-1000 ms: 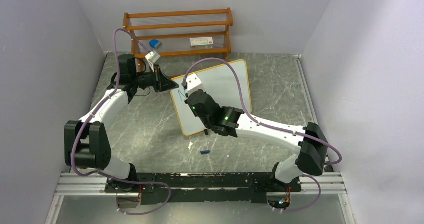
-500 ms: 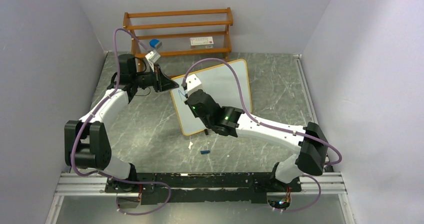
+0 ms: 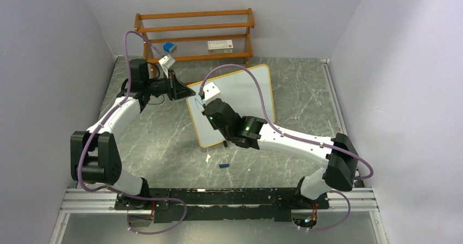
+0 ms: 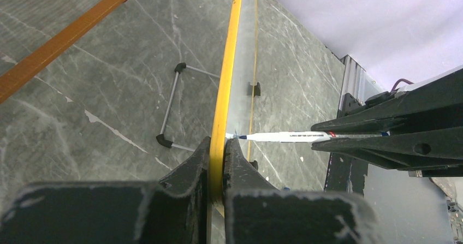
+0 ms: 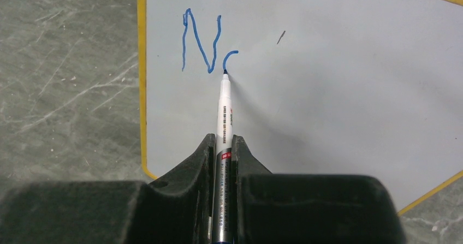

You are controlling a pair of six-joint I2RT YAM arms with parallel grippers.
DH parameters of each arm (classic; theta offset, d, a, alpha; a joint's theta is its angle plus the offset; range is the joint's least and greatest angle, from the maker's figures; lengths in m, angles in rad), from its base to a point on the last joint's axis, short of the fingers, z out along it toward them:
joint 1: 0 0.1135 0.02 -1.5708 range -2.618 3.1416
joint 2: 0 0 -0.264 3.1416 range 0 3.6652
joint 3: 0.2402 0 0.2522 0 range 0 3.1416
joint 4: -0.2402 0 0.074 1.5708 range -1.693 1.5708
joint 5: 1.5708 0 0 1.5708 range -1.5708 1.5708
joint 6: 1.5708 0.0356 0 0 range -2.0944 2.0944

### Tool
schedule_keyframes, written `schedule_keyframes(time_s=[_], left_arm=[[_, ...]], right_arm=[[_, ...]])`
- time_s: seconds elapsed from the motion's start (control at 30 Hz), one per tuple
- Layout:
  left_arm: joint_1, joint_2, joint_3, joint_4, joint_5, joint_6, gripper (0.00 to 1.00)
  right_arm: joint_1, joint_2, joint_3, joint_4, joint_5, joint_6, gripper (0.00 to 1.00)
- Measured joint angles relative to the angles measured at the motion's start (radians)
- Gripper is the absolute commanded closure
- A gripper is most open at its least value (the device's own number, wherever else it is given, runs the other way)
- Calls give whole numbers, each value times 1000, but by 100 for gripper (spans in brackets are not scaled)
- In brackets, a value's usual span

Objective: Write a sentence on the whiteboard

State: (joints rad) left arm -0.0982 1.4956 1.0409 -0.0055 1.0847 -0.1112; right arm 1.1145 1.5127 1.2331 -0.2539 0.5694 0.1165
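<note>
- left arm (image 3: 117, 115): reaches from the lower left of the top view up towards the middle.
- left gripper (image 3: 187, 91): its jaws are closed tight on the upper left edge of the whiteboard (image 3: 240, 94). in the left wrist view the gripper (image 4: 218, 148) pinches the yellow frame between both fingers, and a wire stand and a small black foot show beyond it.
- rack (image 3: 194, 23): stands against the back wall at the top of the top view, left of centre. a blue item (image 3: 169, 47) and a white box (image 3: 221, 45) sit on its lower shelf.
- table (image 3: 153, 140): grey marbled top. a small blue piece (image 3: 223, 166) lies on it just below the board, apart from it.
- whiteboard: stands in the centre of the top view, turned at an angle, with its lower left corner nearest the arms.
- sentence (image 5: 199, 43): only a blue "n" and the start of a curved stroke, in the upper left of the right wrist view, close to the board's yellow edge.
- right gripper (image 5: 223, 143): its jaws are closed on a marker (image 5: 224, 107), which points straight ahead with its tip touching the board at the bottom of the curved stroke. in the top view the gripper (image 3: 203, 97) is over the left part of the board.
- marker in the left wrist view (image 4: 284, 137): comes in from the right, tip on the board face.
- right arm (image 3: 295, 140): stretches from the lower right towards the centre.
</note>
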Motion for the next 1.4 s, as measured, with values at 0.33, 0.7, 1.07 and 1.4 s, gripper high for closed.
schedule_keyframes(time_s=[0.33,0.7,1.07,1.4], left_arm=[[0,2,3,-1,0,0,95],[0,5,6,-4,0,0,95],[0,6,6,-4,0,1,95],[0,6,6,-4,0,1,95]], right_arm=[[0,0,0,-7,17,4,100],[0,0,-1,-8,41,3,100],[0,0,-1,-5,51,-2,100],[0,0,-1,3,54,-10,100]])
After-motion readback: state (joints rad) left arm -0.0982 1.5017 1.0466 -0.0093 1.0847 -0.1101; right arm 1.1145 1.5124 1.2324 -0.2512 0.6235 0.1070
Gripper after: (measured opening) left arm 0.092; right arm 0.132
